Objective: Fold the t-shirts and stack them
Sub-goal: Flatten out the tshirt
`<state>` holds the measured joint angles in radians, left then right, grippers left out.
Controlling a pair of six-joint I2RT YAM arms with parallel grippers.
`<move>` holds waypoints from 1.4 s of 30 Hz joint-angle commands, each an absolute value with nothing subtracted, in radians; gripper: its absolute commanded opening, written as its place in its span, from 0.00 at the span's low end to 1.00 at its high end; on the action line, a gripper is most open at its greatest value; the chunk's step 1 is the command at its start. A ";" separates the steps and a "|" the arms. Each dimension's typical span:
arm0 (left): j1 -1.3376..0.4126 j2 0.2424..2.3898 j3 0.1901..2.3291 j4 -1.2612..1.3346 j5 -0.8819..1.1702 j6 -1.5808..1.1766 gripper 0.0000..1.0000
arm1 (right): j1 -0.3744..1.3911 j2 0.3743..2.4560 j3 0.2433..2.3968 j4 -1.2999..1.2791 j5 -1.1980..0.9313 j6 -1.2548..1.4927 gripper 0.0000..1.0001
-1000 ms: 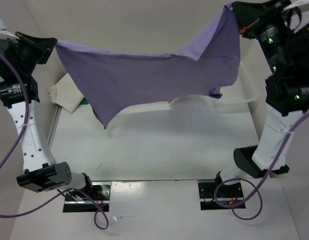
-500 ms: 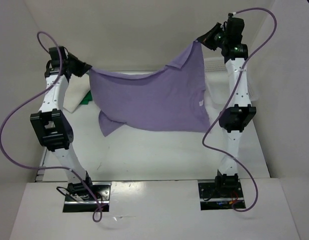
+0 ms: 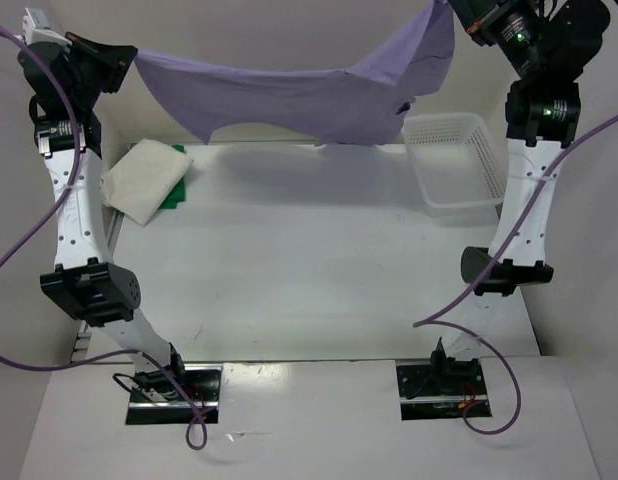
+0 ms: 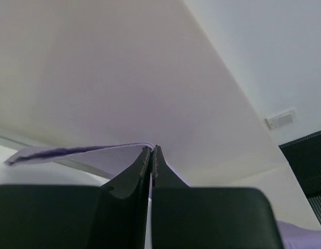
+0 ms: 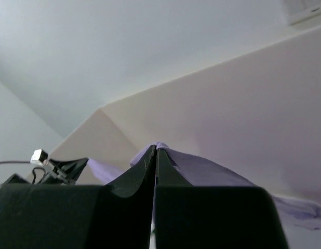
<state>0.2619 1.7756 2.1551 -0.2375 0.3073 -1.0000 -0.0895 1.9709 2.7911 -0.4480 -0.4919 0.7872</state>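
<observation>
The lavender shirt point(image 3: 289, 95) hangs stretched high over the far edge of the table point(image 3: 309, 270), with the left gripper point(image 3: 126, 62) and right gripper point(image 3: 461, 14) each pinching a thin bit of its upper edge. With so little cloth in each pinch, I'd say a corner could slip free on lowering, or the sagging middle could land bunched

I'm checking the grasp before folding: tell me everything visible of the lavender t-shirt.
The lavender t-shirt is plain soft cloth, stretched in the air over the far side of the table. The left tool pinches one end, the right tool the other, held higher; both are shut on it. The cloth sags in the middle and appears to hang clear of the table.
</observation>
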 commanded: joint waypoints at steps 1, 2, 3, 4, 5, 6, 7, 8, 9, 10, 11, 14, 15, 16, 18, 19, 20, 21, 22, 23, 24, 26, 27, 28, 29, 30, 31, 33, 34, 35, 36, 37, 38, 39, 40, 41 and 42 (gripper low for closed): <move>0.268 1.714 1.980 -0.132 0.307 -0.985 0.00 | -0.086 1.927 2.667 -0.526 -0.571 0.707 0.00; 0.268 1.698 1.938 -0.132 0.307 -0.973 0.00 | -0.086 1.898 2.532 -0.526 -0.584 0.671 0.00; 0.268 1.680 1.892 -0.132 0.298 -0.950 0.00 | -0.060 1.863 2.451 -0.526 -0.569 0.652 0.00; 0.268 1.639 1.840 -0.123 0.298 -0.940 0.00 | -0.051 1.765 2.357 -0.484 -0.557 0.640 0.00; 0.268 1.614 1.727 -0.123 0.298 -0.927 0.00 | -0.051 1.711 2.148 -0.453 -0.557 0.640 0.00; 0.268 1.585 1.663 -0.123 0.287 -0.916 0.00 | -0.051 1.662 2.046 -0.427 -0.545 0.640 0.00; 0.268 1.524 1.596 -0.114 0.287 -0.898 0.00 | -0.040 1.584 1.873 -0.413 -0.545 0.640 0.00; 0.268 1.494 1.527 -0.114 0.287 -0.897 0.00 | -0.023 1.551 1.799 -0.435 -0.545 0.620 0.00; 0.268 1.442 1.393 -0.114 0.276 -0.879 0.00 | -0.002 1.519 1.649 -0.455 -0.535 0.592 0.00; 0.268 1.421 1.329 -0.127 0.276 -0.870 0.00 | 0.011 1.487 1.567 -0.468 -0.520 0.583 0.00; 0.278 1.402 1.266 -0.136 0.276 -0.859 0.00 | 0.020 1.415 1.487 -0.488 -0.520 0.583 0.00; 0.278 1.324 1.014 -0.137 0.276 -0.850 0.00 | 0.020 1.288 1.179 -0.527 -0.509 0.558 0.00; 0.278 1.298 0.959 -0.152 0.276 -0.841 0.00 | 0.020 1.261 1.117 -0.544 -0.497 0.548 0.00; 0.278 1.287 0.913 -0.161 0.252 -0.841 0.00 | 0.020 1.238 1.013 -0.560 -0.485 0.537 0.00; 0.287 1.257 0.796 -0.195 0.252 -0.818 0.00 | 0.020 1.178 0.931 -0.613 -0.459 0.537 0.00; 0.287 1.243 0.764 -0.208 0.242 -0.818 0.00 | 0.020 1.161 0.876 -0.636 -0.440 0.537 0.00; 0.297 1.227 0.735 -0.233 0.229 -0.818 0.00 | 0.020 1.145 0.858 -0.659 -0.428 0.537 0.00; 0.310 1.191 0.680 -0.242 0.229 -0.818 0.01 | 0.020 1.108 0.845 -0.704 -0.416 0.537 0.00; 0.310 1.171 0.658 -0.251 0.206 -0.818 0.01 | 0.020 1.091 0.845 -0.728 -0.416 0.549 0.00; 0.322 1.136 0.641 -0.283 0.195 -0.818 0.01 | 0.029 1.080 0.845 -0.761 -0.407 0.549 0.00; 0.322 1.121 0.631 -0.299 0.186 -0.808 0.03 | 0.029 1.094 0.854 -0.841 -0.397 0.549 0.00; 0.322 1.103 0.620 -0.354 0.167 -0.808 0.03 | 0.050 1.094 0.844 -0.909 -0.385 0.525 0.00; 0.322 1.103 0.620 -0.363 0.167 -0.808 0.03 | 0.076 1.062 0.844 -0.940 -0.385 0.534 0.00; 0.322 1.103 0.620 -0.364 0.176 -0.808 0.03 | 0.104 1.040 0.844 -0.940 -0.373 0.584 0.00; 0.322 1.094 0.620 -0.382 0.186 -0.808 0.03 | 0.118 1.008 0.844 -0.952 -0.386 0.600 0.00; 0.322 1.094 0.630 -0.391 0.186 -0.808 0.03 | 0.118 0.956 0.853 -0.994 -0.387 0.610 0.00; 0.322 1.094 0.630 -0.403 0.186 -0.808 0.03 | 0.118 0.942 0.868 -1.029 -0.367 0.611 0.00; 0.322 1.094 0.659 -0.440 0.210 -0.808 0.01 | 0.118 0.913 0.877 -1.089 -0.348 0.611 0.00; 0.322 1.094 0.672 -0.471 0.210 -0.808 0.00 | 0.118 0.878 0.887 -1.133 -0.348 0.621 0.00; 0.322 1.094 0.684 -0.486 0.219 -0.808 0.00 | 0.118 0.858 0.896 -1.150 -0.339 0.639 0.00; 0.322 1.094 0.711 -0.501 0.235 -0.799 0.00 | 0.118 0.845 0.916 -1.167 -0.319 0.640 0.00; 0.322 1.104 0.725 -0.534 0.235 -0.789 0.00 | 0.118 0.836 0.926 -1.202 -0.304 0.640 0.00; 0.322 1.104 0.736 -0.549 0.235 -0.788 0.00 | 0.118 0.836 0.937 -1.203 -0.295 0.640 0.00; 0.322 1.117 0.736 -0.558 0.244 -0.778 0.00 | 0.118 0.836 0.937 -1.203 -0.295 0.649 0.00; 0.322 1.117 0.747 -0.549 0.256 -0.778 0.00 | 0.118 0.851 0.937 -1.194 -0.284 0.649 0.00; 0.322 1.127 0.747 -0.539 0.256 -0.778 0.00 | 0.118 0.867 0.949 -1.175 -0.272 0.649 0.00; 0.322 1.127 0.747 -0.523 0.256 -0.778 0.00 | 0.118 0.883 0.963 -1.154 -0.240 0.649 0.00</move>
<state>0.3176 1.1149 0.7128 -0.5060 0.2268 -0.8085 0.1135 0.8520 0.9043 -1.1332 -0.3084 0.6327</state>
